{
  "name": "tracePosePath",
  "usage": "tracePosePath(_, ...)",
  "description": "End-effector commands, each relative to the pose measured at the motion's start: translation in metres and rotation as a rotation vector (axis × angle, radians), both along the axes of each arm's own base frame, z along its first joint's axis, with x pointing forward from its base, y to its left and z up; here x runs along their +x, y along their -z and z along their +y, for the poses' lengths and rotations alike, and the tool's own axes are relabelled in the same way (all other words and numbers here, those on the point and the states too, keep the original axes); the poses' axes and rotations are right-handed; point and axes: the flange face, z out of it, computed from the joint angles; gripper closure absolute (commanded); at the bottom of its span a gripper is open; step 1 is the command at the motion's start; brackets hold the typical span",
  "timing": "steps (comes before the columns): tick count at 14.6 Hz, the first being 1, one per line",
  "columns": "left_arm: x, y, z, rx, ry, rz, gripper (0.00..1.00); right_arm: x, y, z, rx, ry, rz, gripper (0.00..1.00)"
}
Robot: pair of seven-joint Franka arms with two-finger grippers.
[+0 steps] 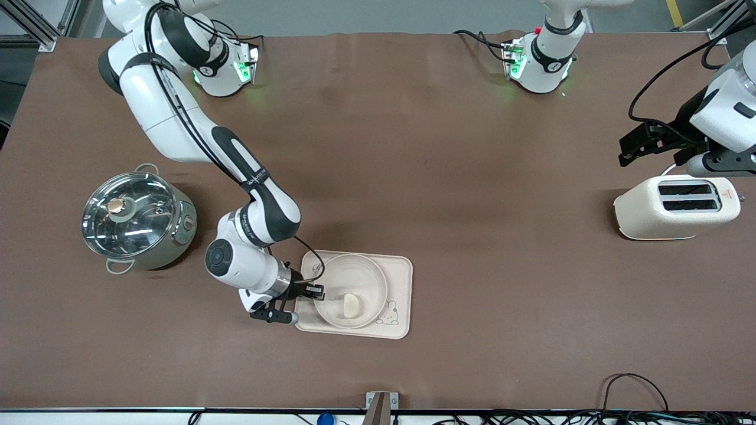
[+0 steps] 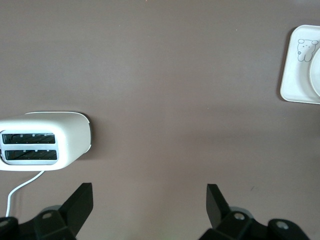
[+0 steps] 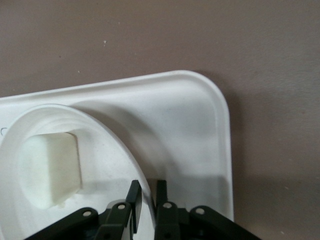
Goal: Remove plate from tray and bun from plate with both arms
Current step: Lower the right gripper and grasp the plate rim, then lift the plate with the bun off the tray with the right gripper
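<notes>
While the lidded steel pot (image 1: 139,221) stands idle toward the right arm's end of the tabletop (image 1: 449,177), the work is at the tray (image 1: 398,277) beside it. The right gripper (image 1: 317,290) is low at the plate's (image 1: 351,255) rim, at about nine o'clock as the front camera shows it. Its fingers (image 3: 134,197) are pinched nearly together, with the raised rim between them. The plate lies inside the tray, and the bun (image 1: 351,306) rests in the plate at about six o'clock, loose and close to the rim.

To do this lift well, I would judge the grip should be firm before rising. The plate should then come up level and slowly, high enough to clear the tray's lip before it travels sideways. A one-sided pinch may let the plate droop, and the bun could slide out. The tray could also drag along with it.

Toward the left arm's end stands the cream toaster (image 1: 676,206). The left gripper (image 2: 149,186) waits over the tabletop near it, fingers spread wide and holding nothing.
</notes>
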Motion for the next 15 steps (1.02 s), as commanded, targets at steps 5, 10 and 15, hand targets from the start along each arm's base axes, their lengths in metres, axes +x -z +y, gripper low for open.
tracePosePath(5,0.0,-0.006,-0.001,0.016,0.009,-0.014,0.0,-0.002,-0.038,0.017,0.059,-0.032,-0.029,1.0)
tracePosePath(10,-0.005,-0.013,-0.005,0.015,0.008,-0.022,0.0,-0.033,-0.081,0.028,0.177,-0.11,0.014,1.0)
tracePosePath(15,-0.006,-0.014,-0.005,0.013,0.005,-0.021,0.0,-0.144,-0.075,0.022,0.068,-0.216,0.083,1.0)
